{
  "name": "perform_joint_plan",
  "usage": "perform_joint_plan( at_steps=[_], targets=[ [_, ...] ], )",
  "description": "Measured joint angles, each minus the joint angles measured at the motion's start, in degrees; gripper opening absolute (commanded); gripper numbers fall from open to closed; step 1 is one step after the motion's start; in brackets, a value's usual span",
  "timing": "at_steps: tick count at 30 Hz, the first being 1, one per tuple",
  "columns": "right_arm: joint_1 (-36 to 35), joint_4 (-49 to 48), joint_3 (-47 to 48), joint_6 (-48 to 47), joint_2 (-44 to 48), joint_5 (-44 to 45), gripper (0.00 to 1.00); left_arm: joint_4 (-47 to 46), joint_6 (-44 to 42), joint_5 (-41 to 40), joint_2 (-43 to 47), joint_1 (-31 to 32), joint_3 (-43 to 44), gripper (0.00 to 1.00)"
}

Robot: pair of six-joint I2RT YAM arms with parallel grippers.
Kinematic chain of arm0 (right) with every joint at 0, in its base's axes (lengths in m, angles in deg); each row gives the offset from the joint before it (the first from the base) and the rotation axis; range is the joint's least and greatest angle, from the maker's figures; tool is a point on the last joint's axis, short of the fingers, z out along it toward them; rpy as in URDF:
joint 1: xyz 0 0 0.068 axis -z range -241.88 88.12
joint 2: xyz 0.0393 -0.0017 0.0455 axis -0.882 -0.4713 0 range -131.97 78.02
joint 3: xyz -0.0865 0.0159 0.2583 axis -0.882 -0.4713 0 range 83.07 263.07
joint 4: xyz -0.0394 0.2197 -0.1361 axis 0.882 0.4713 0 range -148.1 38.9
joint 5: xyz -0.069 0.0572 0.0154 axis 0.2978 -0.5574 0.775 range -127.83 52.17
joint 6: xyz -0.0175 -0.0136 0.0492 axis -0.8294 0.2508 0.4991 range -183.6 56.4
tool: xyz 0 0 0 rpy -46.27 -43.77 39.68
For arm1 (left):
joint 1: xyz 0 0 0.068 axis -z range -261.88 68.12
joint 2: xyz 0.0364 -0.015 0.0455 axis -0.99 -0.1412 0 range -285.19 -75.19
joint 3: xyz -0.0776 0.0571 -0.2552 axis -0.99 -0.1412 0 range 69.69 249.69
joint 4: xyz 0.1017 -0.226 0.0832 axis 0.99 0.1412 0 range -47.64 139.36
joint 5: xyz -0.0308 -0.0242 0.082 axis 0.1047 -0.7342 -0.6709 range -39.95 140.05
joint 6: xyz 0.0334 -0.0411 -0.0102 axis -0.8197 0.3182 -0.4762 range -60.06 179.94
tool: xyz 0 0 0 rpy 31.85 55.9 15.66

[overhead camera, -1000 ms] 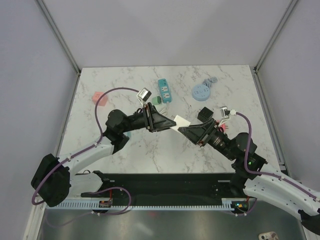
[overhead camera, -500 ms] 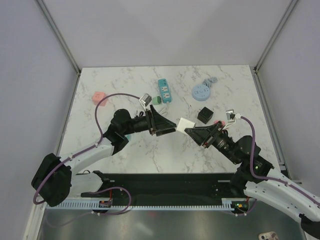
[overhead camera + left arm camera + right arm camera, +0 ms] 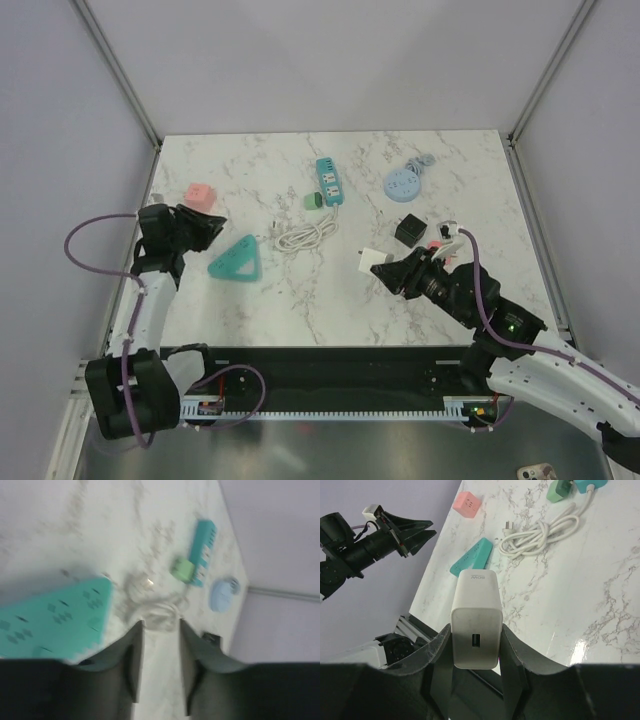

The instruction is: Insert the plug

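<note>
The white charger (image 3: 475,617) is a small rounded-edge plastic block, held off the table in the right gripper (image 3: 475,630), whose two fingers are clamped on its broad flat sides. In the right wrist view its USB port faces the camera and its prongs are hidden on the far end. Judge it as light and rigid, so it will not bend or crush. Its smooth shell looks slippery, and it could twist in the grip if the prongs meet a socket off-line. The present hold across the flat faces, near the port end, seems the right one, since it leaves the prong end free. From above, the charger (image 3: 372,258) sits right of the table's centre. A black cube (image 3: 409,230) lies near it at 2 o'clock, and a round blue socket (image 3: 403,183) lies farther off at 1 o'clock. A teal power strip (image 3: 328,180) with a green block beside it lies at 11 o'clock. A coiled white cable (image 3: 305,235) lies at 10 o'clock, and a teal triangular power strip (image 3: 236,258) lies well apart at 9 o'clock. A pink cube (image 3: 198,194) lies beyond it at 10 o'clock. The left gripper (image 3: 160,625) hovers by that triangle, its fingers apart and holding nothing.
</note>
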Motion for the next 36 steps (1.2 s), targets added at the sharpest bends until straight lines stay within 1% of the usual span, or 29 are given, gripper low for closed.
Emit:
perform_joint_plan(
  at_steps=[1, 2, 3, 5, 6, 9, 12, 15, 16, 19, 21, 23, 25, 30, 33, 36],
  targets=[
    [0.00, 0.24, -0.13, -0.20, -0.26, -0.04, 0.00, 0.76, -1.79, -2.36, -1.05, -2.97, -0.07, 0.23],
    [0.00, 0.26, -0.31, -0.28, -0.42, -0.07, 0.00, 1.09, -4.17, -4.92, -3.02, -5.01, 0.11, 0.17],
    [0.00, 0.20, -0.63, -0.37, -0.44, -0.07, 0.00, 1.99, -6.56, -7.04, -6.03, -6.49, 0.98, 0.08],
    [0.00, 0.24, -0.96, -0.74, -0.46, -0.07, 0.00, 3.26, -10.27, -9.62, -13.07, -8.50, 4.15, 0.04],
    [0.00, 0.26, -0.96, -0.94, -0.61, -0.09, 0.00, 3.93, -12.22, -10.38, -17.35, -9.25, 6.10, 0.07],
    [0.02, 0.31, -0.96, -1.75, -0.90, -0.76, 0.00, 6.01, -17.11, -12.24, -28.22, -10.05, 12.04, 0.05],
    [0.00, 0.42, -0.96, -2.32, -0.63, -1.84, 0.00, 7.56, -20.00, -13.07, -34.01, -10.58, 14.25, 0.03],
    [0.00, 0.98, -0.96, -2.84, 0.20, -2.47, 0.00, 9.09, -21.46, -13.05, -37.79, -11.10, 14.60, 0.02],
    [0.00, 1.29, -0.96, -3.06, 0.48, -2.54, 0.00, 9.27, -21.66, -12.07, -38.38, -11.23, 14.67, 0.02],
    [0.02, 2.64, -0.61, -4.04, 0.35, -3.30, 0.00, 9.03, -21.90, -11.30, -38.38, -10.82, 14.49, 0.07],
    [0.02, 4.61, 0.79, -5.75, -1.66, -4.02, 0.00, 8.87, -22.16, -10.38, -38.38, -9.90, 14.47, 0.08],
    [0.02, 7.45, 3.61, -7.87, -5.70, -4.96, 0.00, 8.57, -22.53, -7.89, -38.77, -8.74, 14.53, 0.04],
    [0.04, 9.79, 6.71, -10.08, -9.70, -6.45, 0.00, 8.41, -23.15, -4.94, -40.39, -8.13, 15.58, 0.04],
    [0.00, 15.87, 13.00, -15.19, -17.75, -9.05, 0.00, 8.50, -25.05, 3.56, -47.98, -6.27, 22.58, 0.02],
    [0.00, 20.33, 17.11, -17.44, -21.42, -8.13, 0.00, 8.13, -25.18, 4.59, -47.34, -3.65, 21.33, 0.03],
    [-0.04, 26.12, 24.41, -20.13, -27.71, -5.86, 0.00, 7.19, -25.03, 4.63, -44.04, 1.07, 16.96, 0.03]
  ],
)
